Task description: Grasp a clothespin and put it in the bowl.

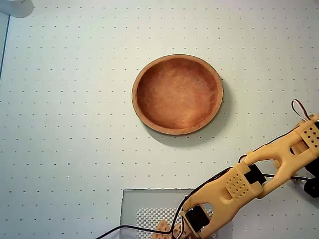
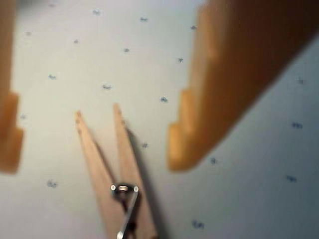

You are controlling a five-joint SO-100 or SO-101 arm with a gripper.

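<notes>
**Wrist view: jaws spread wide above the clothespin**

Wrist view is showing the gripper standing wide apart, its two orange fingers framing the picture on the left and right edges. Nothing is sitting between the fingertips and nothing is touching them. The clothespin is lying flat on the pale dotted table in the gap between the fingers, nearer the bottom edge. Its two slim wooden prongs are pointing up the picture and splaying slightly apart, while its metal spring is glinting across the body lower down. The right finger is looming large and blurred, close to the lens, and is hanging just beside the clothespin without meeting it.

Overhead view is showing the bowl resting alone in the middle of the table, reddish-brown with a lighter rim and holding nothing. The orange arm is reaching in from the bottom edge toward the right of the picture, well apart from the bowl. Its base end is over a grey mat with a white mesh patch at the bottom edge, and the fingertips themselves are beneath the arm on the right side. Small tan shapes are peeking out beside the arm at that edge, too cropped to make out clearly.
</notes>
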